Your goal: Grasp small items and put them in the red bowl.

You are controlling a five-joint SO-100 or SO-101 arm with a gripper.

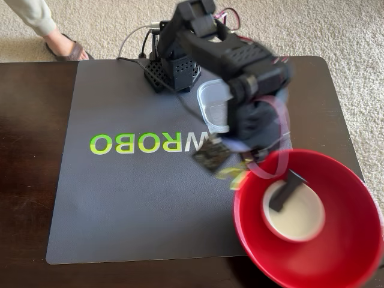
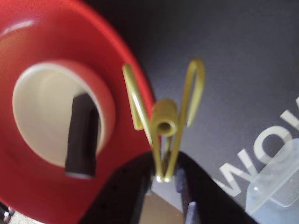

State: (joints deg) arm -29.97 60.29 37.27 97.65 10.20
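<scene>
My gripper (image 2: 164, 176) is shut on the yellow-green clip (image 2: 164, 122), which stands up from the jaws just outside the red bowl's rim (image 2: 60, 37). In the fixed view the gripper (image 1: 240, 169) and the clip (image 1: 231, 175) are blurred at the left rim of the red bowl (image 1: 252, 240). The small white dish (image 1: 300, 219) lies inside the bowl with the dark grey oblong piece (image 1: 287, 191) resting across it; both also show in the wrist view, the dish (image 2: 42, 107) and the piece (image 2: 83, 135). The clear tub (image 1: 213, 105) sits on the mat behind the arm and shows in the wrist view (image 2: 275, 182).
A grey mat (image 1: 132, 204) with "ROBO" lettering covers the dark wooden table (image 1: 30, 150). A small circuit board (image 1: 211, 155) dangles from the arm. The arm's base (image 1: 171, 69) stands at the mat's far edge. A person's sandalled foot (image 1: 63, 45) is on the carpet beyond.
</scene>
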